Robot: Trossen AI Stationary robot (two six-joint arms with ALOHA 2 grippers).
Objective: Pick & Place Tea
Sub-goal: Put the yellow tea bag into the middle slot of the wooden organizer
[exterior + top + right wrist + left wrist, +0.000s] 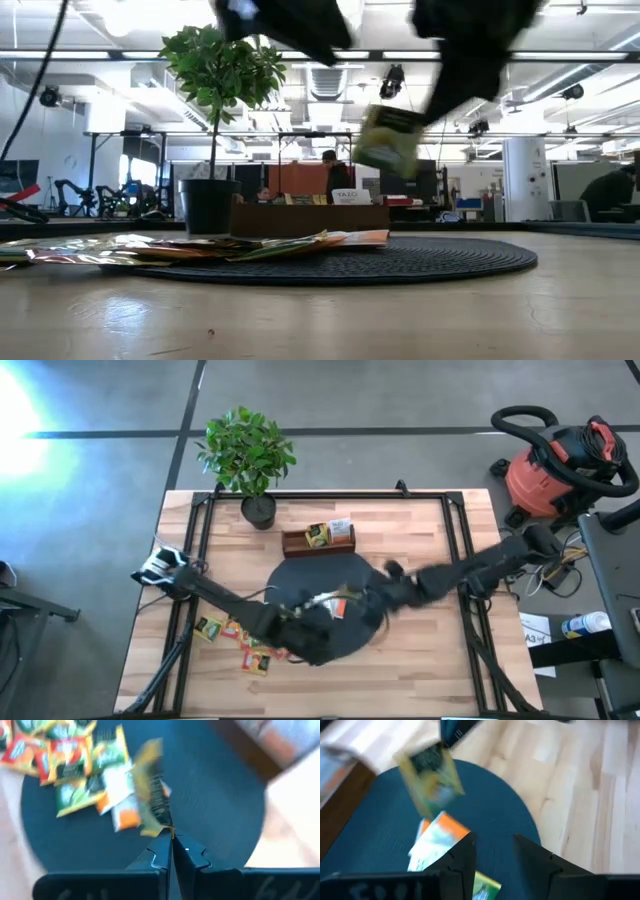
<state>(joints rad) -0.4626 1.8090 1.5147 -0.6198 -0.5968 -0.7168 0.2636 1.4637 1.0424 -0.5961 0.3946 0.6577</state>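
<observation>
Now the right end effector (169, 834) pinches a yellow-green paper tea sachet (150, 785) by its edge, dangling above the round black mat (215, 795). Beyond its fingertips lie scattered green, red and orange sachets (75, 765). Nearby, the left end effector (492, 852) hovers with fingers parted, holding nothing.

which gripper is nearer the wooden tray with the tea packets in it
Right. The right gripper hangs over the black disc just in front of the wooden tray, shut on a yellow-green sachet. The left gripper sits farther from the tray, at the disc's near edge.
</observation>
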